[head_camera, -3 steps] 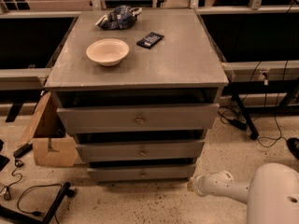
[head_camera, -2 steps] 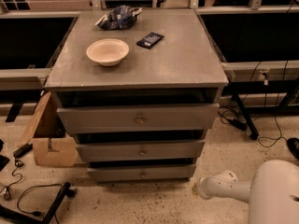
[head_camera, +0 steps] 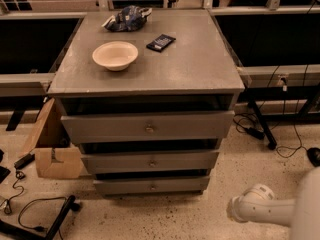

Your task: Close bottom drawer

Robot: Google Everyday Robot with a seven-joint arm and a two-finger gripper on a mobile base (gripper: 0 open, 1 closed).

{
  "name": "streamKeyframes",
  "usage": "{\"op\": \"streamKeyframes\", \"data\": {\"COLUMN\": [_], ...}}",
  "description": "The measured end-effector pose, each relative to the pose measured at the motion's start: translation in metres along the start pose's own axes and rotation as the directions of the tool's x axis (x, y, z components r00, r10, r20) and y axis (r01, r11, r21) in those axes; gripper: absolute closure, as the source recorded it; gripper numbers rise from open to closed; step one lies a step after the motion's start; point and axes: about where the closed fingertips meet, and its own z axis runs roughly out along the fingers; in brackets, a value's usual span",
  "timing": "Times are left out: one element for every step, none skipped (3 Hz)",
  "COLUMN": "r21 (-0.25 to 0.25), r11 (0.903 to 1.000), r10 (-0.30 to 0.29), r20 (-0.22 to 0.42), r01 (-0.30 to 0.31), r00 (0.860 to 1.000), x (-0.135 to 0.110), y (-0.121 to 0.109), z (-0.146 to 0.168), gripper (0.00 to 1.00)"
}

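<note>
No writing is readable on the dark packet (head_camera: 160, 42) or crumpled bag (head_camera: 127, 18); the hand is out of view.

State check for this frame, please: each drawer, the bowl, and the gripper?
bottom drawer: partly open
middle drawer: partly open
top drawer: partly open
bowl: upright, empty
gripper: out of view; only the arm shows, at lower right, apart from the drawers

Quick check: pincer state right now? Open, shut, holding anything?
Pincer: out of view, but shut; whether it holds anything cannot be told. Only the white arm shows, low and to the right of the bottom drawer, touching nothing.
</note>
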Motion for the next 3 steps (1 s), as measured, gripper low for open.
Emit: {"op": "streamKeyframes", "data": {"r21": [0.071, 0.165, 0.244], "r11": [0.995, 0.981, 0.9692], "r10": [0.074, 0.115, 0.05], "r20": [-0.063, -0.066, -0.068], "r01": [-0.07, -0.103, -0.032], "r00": [0.995, 0.991, 0.996], "x": [0.015, 0.015, 0.002], "y": [0.017, 0.012, -0.027], "z": [-0.066, -0.094, -0.12], "gripper": [1.0, 1.0, 1.0]}}
